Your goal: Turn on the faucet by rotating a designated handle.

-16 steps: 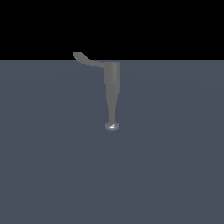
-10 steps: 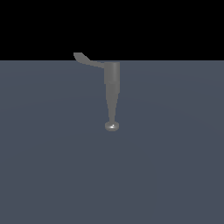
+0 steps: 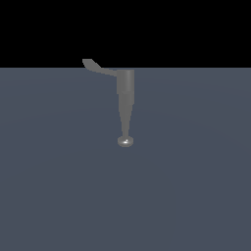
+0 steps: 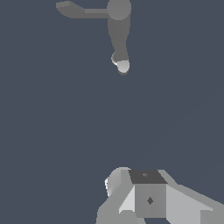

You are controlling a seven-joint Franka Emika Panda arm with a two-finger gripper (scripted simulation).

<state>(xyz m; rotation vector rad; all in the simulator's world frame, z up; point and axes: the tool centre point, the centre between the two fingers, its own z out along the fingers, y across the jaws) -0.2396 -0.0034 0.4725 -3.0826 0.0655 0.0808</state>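
Observation:
The faucet [image 3: 125, 93] is a grey cylinder tapering to a narrow spout that ends in a small shiny disc [image 3: 125, 141]. Its handle [image 3: 98, 68], a thin flat lever with an upturned tip, sticks out toward the exterior view's left. The wrist view shows the faucet [image 4: 118, 30] and the handle [image 4: 81, 11] from above. Blocky pale grey parts of my gripper [image 4: 146, 179] show at that picture's edge, well apart from the faucet and touching nothing. The frames do not show how the jaws stand. The arm is absent from the exterior view.
A flat dark blue-grey floor [image 3: 59, 186] spreads all around the faucet. Beyond its far edge the background is black. No other object is in sight.

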